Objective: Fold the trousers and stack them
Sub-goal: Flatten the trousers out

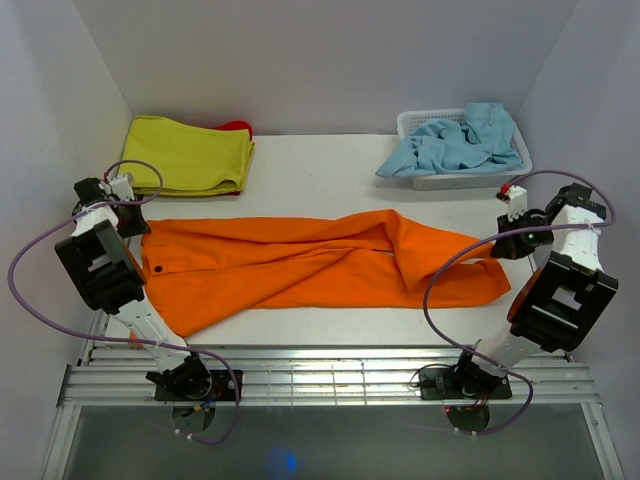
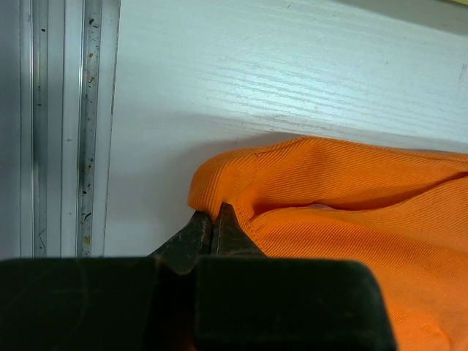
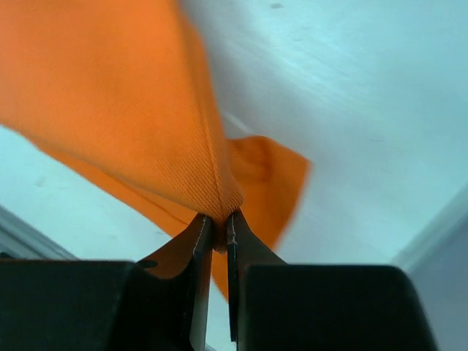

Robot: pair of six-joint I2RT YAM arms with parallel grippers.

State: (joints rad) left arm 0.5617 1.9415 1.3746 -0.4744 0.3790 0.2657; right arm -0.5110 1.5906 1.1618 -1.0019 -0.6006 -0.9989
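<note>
The only container is a white perforated plastic basket (image 1: 462,181) at the back right of the table (image 1: 320,170). A crumpled light blue garment (image 1: 455,145), soft and fleecy-looking, fills it and spills over the left rim onto the tabletop.

At the far left, the left gripper (image 2: 212,219) is pinched tight on the waistband corner of the trousers (image 1: 300,265). Its dark, tapered fingers meet with a small pucker of orange cloth caught between them. In the left wrist view the fabric shows a fine diagonal twill rib, and it rests on a matte white surface with faint streaks. A ribbed aluminium rail (image 2: 58,124) runs beside that surface.

Behind that arm, at the back left, lies a yellow-green cloth (image 1: 190,155) folded into a flat rectangle, with a bit of something red (image 1: 237,127) showing at its far corner.

The bright orange trousers lie across the middle of the table, with the waistband to the left and the legs to the right. A small dark button (image 1: 158,270) sits near the waist. The legs lie mostly side by side. Towards the right, one leg twists over the other in a raised diagonal fold.

At the far right, the right gripper (image 3: 218,219) is clamped on a thin edge of the leg end. The right wrist view shows the cloth rising taut from the jaws, off the white surface, with another flap of orange behind it.
</note>
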